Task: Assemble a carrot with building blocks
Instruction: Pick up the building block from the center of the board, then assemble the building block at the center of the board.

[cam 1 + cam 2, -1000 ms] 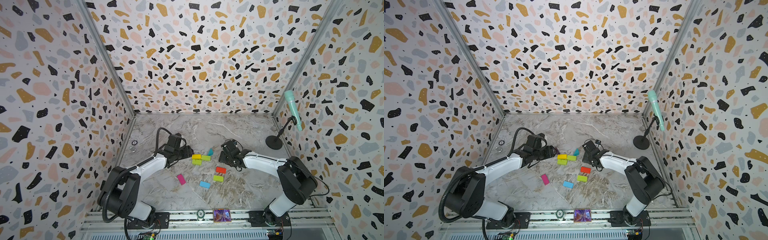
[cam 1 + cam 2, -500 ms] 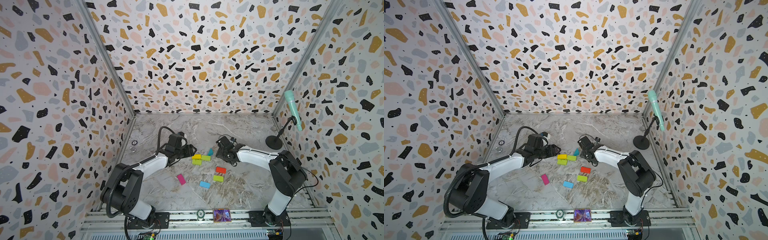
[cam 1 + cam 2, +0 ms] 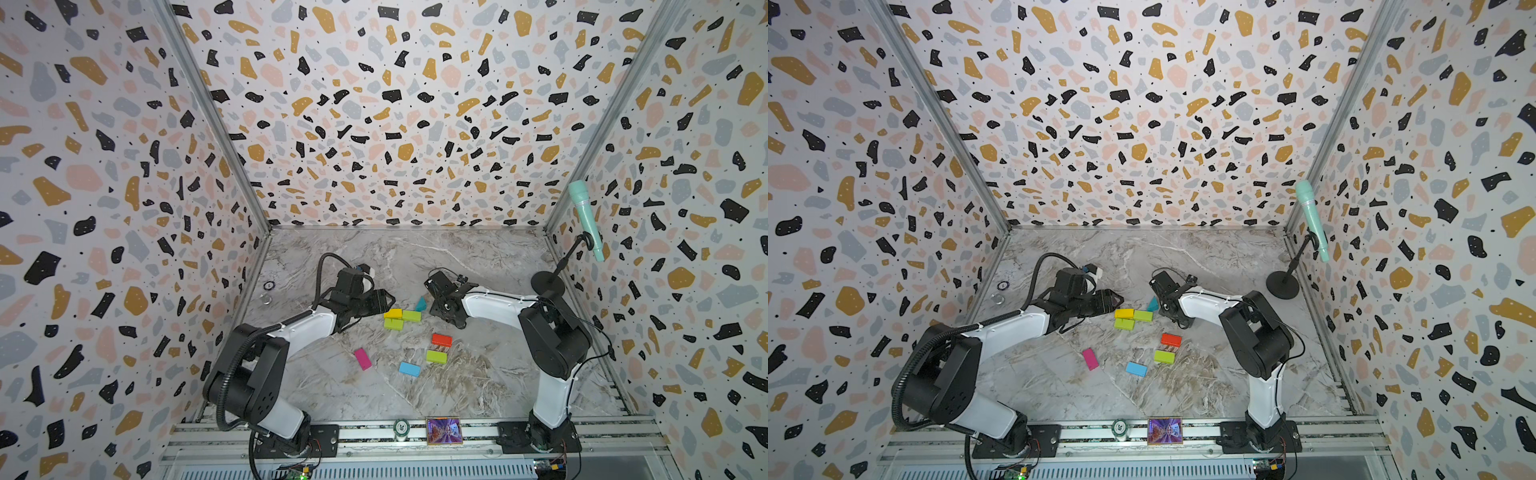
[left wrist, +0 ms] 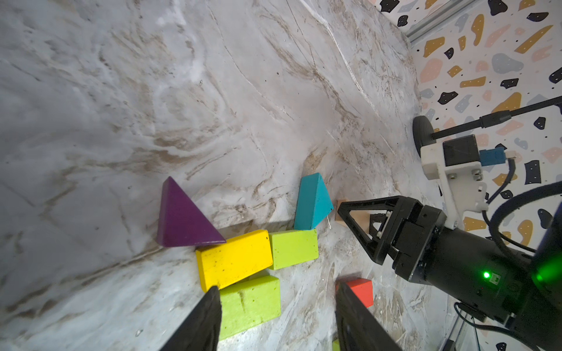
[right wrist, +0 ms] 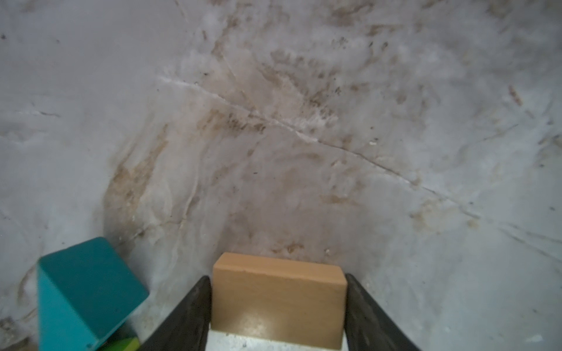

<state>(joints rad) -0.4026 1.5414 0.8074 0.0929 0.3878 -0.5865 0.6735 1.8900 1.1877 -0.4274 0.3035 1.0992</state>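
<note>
- Your right jaws are closing on the tan brick (image 5: 278,299). In the right wrist view both fingers (image 5: 188,310) are pressing against its sides, so I am reading this as a grip.
- The tan brick is lying flat on the table (image 3: 415,257), not yet lifted, just beside the teal wedge (image 4: 311,202).
- Over the last second your right arm (image 3: 490,307) has been reaching in toward the middle of the table, away from the red brick (image 3: 441,340) and closer to the teal wedge.
- Your left jaws are standing open and empty, hanging low over the started carrot (image 3: 401,319). They have hardly moved over that second.
- The carrot is sitting mid-table:
  - The yellow brick (image 4: 234,258) and a lime brick (image 4: 293,249) are lying side by side.
  - A second lime brick (image 4: 249,304) is lying against the yellow one.
  - The purple wedge (image 4: 182,218) is touching the yellow brick, and the teal wedge is touching the first lime brick.
- No block has shifted since the earlier frames. The red brick, a third lime brick (image 3: 436,356), the blue brick (image 3: 409,368) and the magenta brick (image 3: 363,358) are waiting loose, nearer your arms' bases.
- In my judgement the tan brick is becoming the next piece, probably for the gap beside the second lime brick. Most of the build is still ahead of you.
</note>
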